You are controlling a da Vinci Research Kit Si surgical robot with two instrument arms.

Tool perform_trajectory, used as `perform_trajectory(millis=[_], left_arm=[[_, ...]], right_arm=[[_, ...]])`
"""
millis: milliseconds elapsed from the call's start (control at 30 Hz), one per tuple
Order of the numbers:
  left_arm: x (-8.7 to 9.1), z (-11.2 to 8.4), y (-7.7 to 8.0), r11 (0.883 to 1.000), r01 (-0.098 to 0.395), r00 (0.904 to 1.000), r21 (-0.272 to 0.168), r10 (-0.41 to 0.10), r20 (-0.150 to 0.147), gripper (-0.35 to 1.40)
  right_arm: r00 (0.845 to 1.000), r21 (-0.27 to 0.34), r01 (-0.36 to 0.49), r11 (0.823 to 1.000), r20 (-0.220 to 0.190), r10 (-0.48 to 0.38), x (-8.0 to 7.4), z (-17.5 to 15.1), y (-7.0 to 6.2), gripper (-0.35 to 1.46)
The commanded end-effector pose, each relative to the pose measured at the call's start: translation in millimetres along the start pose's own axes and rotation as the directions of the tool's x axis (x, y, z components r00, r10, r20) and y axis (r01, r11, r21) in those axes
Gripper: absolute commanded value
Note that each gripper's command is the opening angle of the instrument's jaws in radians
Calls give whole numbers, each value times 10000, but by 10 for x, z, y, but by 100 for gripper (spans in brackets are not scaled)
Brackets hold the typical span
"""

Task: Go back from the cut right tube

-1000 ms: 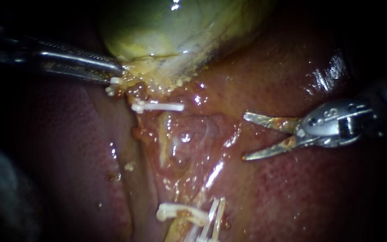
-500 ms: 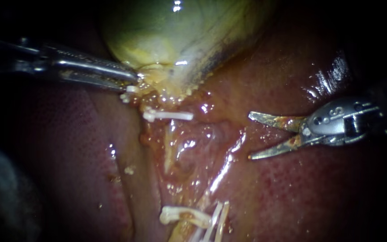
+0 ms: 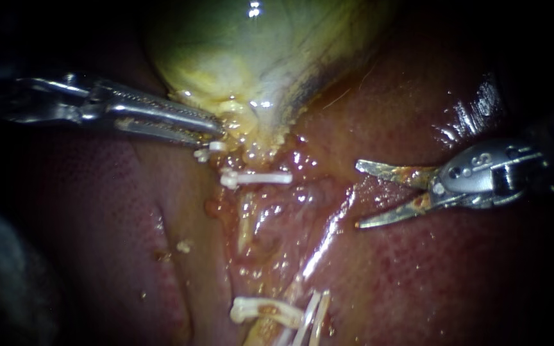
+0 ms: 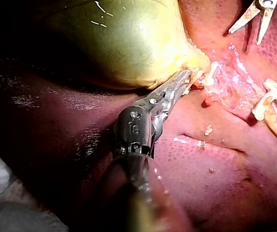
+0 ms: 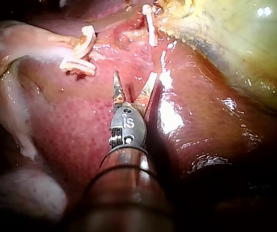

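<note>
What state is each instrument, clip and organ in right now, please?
Gallbladder, whole, gripped at its lower end.
Left instrument, jaws shut on the gallbladder's lower end.
Right instrument, blades open, holding nothing.
Upper clip, closed, lying just under the gallbladder.
Lower clips, closed, bunched together.
Liver, bare and wet.

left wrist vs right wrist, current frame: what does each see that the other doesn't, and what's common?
Left wrist only: the left instrument, closed on the gallbladder at its yellowish narrow end, plus that organ's rounded green body.
Right wrist only: the right instrument up close with its shaft, and a pale strand of tissue beside it. The left instrument is out of sight there.
Both: the liver, the white clips, some gallbladder wall, and the right instrument's blades spread apart, holding nothing.
</note>
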Motion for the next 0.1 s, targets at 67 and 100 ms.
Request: perform_trajectory(millis=[67,100], left_arm=[[-1,-2,0,10000,-2,10000,-15,2,4,-35],[-1,-4,0,10000,-4,10000,-25,4,7,-35]], right_arm=[[10000,114,-2,9999,-31,3,0,0,0,145],[10000,255,-4,9997,-69,6,1,1,0,145]])
